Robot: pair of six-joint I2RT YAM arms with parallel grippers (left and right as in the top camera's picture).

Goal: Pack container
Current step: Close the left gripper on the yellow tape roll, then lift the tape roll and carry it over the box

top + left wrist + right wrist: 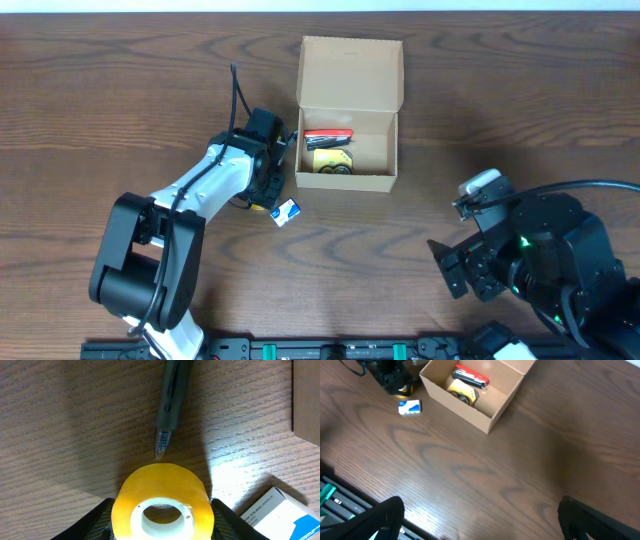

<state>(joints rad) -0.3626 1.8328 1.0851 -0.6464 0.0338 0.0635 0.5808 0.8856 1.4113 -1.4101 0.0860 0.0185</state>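
Container (348, 110) stands open, far centre of bench (120, 80), red item (328, 134) and yellow item (330, 160) inside; left fingers (100, 522) just left of its near-left corner, flanking yellow tape roll (162, 482), grasped or not: cannot tell; right fingers (380, 517) near right, released wide.

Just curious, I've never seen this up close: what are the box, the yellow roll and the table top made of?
The box looks like plain tan cardboard, matte, with a folded flap. The yellow roll seems glossy plastic tape on a white core. The table top shows brown wood grain with slight sheen; solid wood or laminate, I cannot tell.
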